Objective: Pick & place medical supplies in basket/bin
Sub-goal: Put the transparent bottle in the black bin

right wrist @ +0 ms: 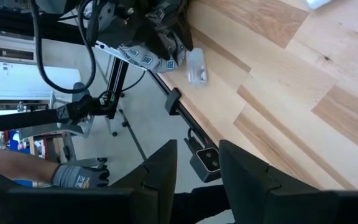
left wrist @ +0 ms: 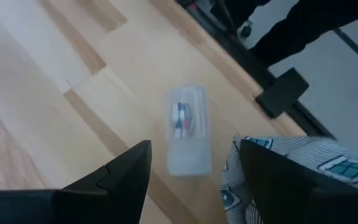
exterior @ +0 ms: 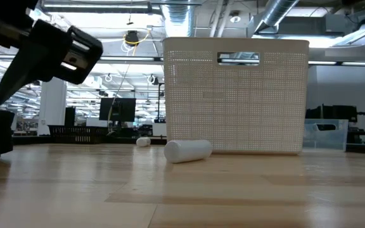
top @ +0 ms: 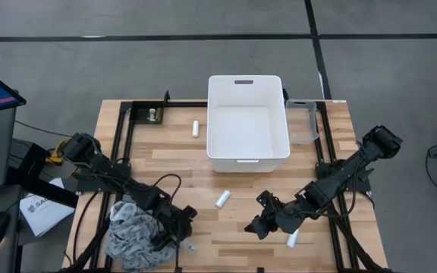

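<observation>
High view: white tub (top: 247, 155) sits at table centre-back and looks empty, clear bin (top: 303, 121) just beside it, so I'd say nothing's placed yet. Gauze rolls loose: one (top: 196, 128) left of tub, one (top: 222, 199) in front, one (top: 292, 240) by my right gripper (top: 256, 225), which is raised at front-centre. Left gripper (top: 179, 227) is at the grey patterned cloth, front left.

Low view: front roll (exterior: 187, 151) lies near the tub wall (exterior: 233, 107); another (exterior: 143, 142) further back.

Left wrist: fingers (left wrist: 126, 174) spread wide, holding nothing, the vial (left wrist: 188, 129) lying on the wood ahead of them, cloth edge (left wrist: 278, 155) beside it.

Right wrist: jaws apart w/ narrow gap, empty; vial (right wrist: 196, 67) well away.

All pieces still to go, imo.
</observation>
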Robot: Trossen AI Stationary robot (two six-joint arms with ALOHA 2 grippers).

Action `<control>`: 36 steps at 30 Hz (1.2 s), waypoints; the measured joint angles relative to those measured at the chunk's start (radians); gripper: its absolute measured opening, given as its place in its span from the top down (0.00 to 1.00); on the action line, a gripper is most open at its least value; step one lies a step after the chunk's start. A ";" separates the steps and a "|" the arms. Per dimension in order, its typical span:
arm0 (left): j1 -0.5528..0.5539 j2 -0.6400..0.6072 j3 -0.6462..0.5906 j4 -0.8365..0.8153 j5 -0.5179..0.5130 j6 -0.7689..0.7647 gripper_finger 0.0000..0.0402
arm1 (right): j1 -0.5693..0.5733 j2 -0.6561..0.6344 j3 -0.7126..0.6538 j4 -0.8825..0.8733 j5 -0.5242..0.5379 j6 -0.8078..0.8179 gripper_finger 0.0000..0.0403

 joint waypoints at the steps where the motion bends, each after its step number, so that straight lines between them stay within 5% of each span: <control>1: -0.001 0.004 -0.003 0.011 0.000 -0.001 0.41 | 0.000 0.000 0.000 -0.002 0.000 0.000 0.71; 18: -0.001 0.147 -0.029 0.138 0.005 -0.032 0.42 | 0.020 0.000 0.000 -0.023 -0.007 0.082 0.71; 31: -0.001 0.138 -0.029 0.111 0.005 -0.078 0.68 | 0.019 0.000 0.000 -0.026 -0.007 0.097 0.71; 36: -0.001 0.122 -0.029 0.075 -0.003 -0.074 0.67 | 0.019 0.000 0.000 -0.026 -0.006 0.105 0.71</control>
